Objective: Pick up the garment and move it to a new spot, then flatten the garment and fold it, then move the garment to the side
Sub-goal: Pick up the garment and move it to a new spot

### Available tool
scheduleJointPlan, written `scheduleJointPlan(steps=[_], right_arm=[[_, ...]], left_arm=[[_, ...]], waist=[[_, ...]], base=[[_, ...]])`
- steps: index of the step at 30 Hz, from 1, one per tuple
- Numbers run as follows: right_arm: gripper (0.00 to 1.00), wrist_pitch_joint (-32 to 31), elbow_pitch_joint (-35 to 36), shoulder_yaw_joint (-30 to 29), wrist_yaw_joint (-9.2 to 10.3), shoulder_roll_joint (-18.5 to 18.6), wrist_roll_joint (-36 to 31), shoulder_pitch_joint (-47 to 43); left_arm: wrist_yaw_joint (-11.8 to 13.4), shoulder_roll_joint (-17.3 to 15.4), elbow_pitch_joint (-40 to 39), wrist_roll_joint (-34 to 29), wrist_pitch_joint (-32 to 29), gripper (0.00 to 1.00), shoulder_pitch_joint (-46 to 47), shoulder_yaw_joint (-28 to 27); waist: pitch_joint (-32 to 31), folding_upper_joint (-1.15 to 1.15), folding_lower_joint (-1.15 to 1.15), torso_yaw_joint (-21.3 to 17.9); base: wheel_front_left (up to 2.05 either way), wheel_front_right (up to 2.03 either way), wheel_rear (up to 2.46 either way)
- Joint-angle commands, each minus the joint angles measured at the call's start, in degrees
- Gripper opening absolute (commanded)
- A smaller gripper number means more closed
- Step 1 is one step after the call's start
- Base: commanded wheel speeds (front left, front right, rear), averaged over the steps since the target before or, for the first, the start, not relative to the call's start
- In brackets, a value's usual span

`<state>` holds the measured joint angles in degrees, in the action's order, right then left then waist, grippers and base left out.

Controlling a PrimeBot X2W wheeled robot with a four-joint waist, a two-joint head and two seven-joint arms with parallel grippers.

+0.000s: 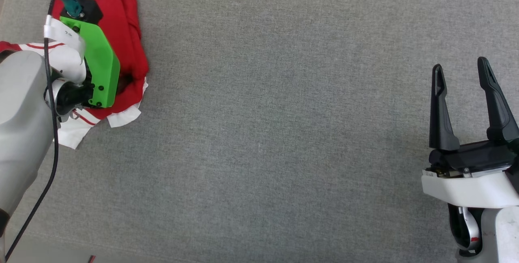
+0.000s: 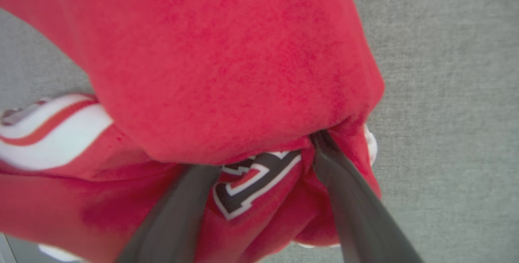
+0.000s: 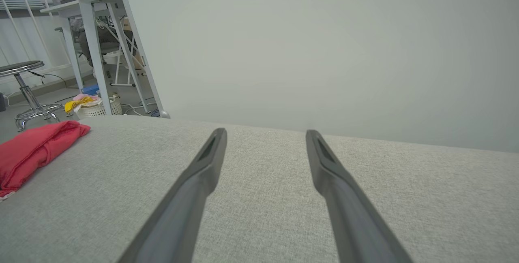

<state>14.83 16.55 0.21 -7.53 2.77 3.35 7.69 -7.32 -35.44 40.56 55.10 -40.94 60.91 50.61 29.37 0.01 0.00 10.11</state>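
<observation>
basket (image 3: pixel 97 110): white, on the floor past the table (image 1: pixel 284 133); yellow and pink cloth (image 3: pixel 79 103) in it.
shirt (image 1: pixel 117 7): bunched at the table's far left.
left arm (image 1: pixel 20 113): stretched over the shirt, wrist tipped down into it.
left gripper (image 2: pixel 265 153): fingers (image 2: pixel 178 214) wide, tips buried under a red fold, lettered cloth between them.
right gripper (image 1: pixel 460 63): at the near right, fingers wide, holding nothing, well apart from the shirt.
</observation>
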Motion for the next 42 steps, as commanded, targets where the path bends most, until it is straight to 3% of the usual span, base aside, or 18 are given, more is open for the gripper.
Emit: scheduleJointPlan(steps=[1,2,3,13,23,34,42], right_arm=[[1.0,0.2,-0.2,-0.1,0.04,0.1,0.7,1.1],[1.0,0.2,-0.2,-0.1,0.04,0.1,0.9,1.0],[1.0,0.2,-0.3,-0.1,0.04,0.1,1.1,0.9],[1.0,0.2,-1.0,-0.2,0.04,0.1,3.9,-0.5],[1.0,0.2,-1.2,-1.4,0.04,0.1,6.9,-1.7],[1.0,0.2,-0.9,-3.1,0.04,0.1,9.8,-0.9],[1.0,0.2,-0.8,-4.2,0.04,0.1,12.3,0.2]], left_arm=[[-0.2,1.7,1.4,-0.2,-0.2,0.34,-3.3,3.5],[-0.2,1.2,1.2,-0.4,0.5,0.04,-2.9,4.4],[-0.2,0.8,0.7,-0.3,1.5,0.0,-2.5,5.2],[-0.2,-3.4,-4.5,-1.8,17.0,0.0,3.8,9.6],[-0.2,-5.5,-14.5,-4.3,26.0,0.0,11.2,15.9],[-0.2,-0.2,-21.9,-7.7,28.5,0.0,18.4,21.2],[-0.2,7.0,-23.9,-9.5,28.8,0.0,23.6,22.6]], waist=[[-0.5,-0.01,0.0,0.2],[-1.0,-0.01,0.0,0.3],[-1.5,-0.01,0.0,0.5],[-7.4,-0.01,0.0,1.0],[-10.8,-0.01,0.0,-1.6],[-9.2,-0.01,0.0,-9.7],[-6.0,-0.01,0.0,-15.1]], base=[[0.0,0.0,0.0],[0.0,0.0,0.0],[0.0,0.0,0.0],[0.0,0.0,0.0],[0.0,0.0,0.0],[0.0,0.0,0.0],[0.0,0.0,0.0]])
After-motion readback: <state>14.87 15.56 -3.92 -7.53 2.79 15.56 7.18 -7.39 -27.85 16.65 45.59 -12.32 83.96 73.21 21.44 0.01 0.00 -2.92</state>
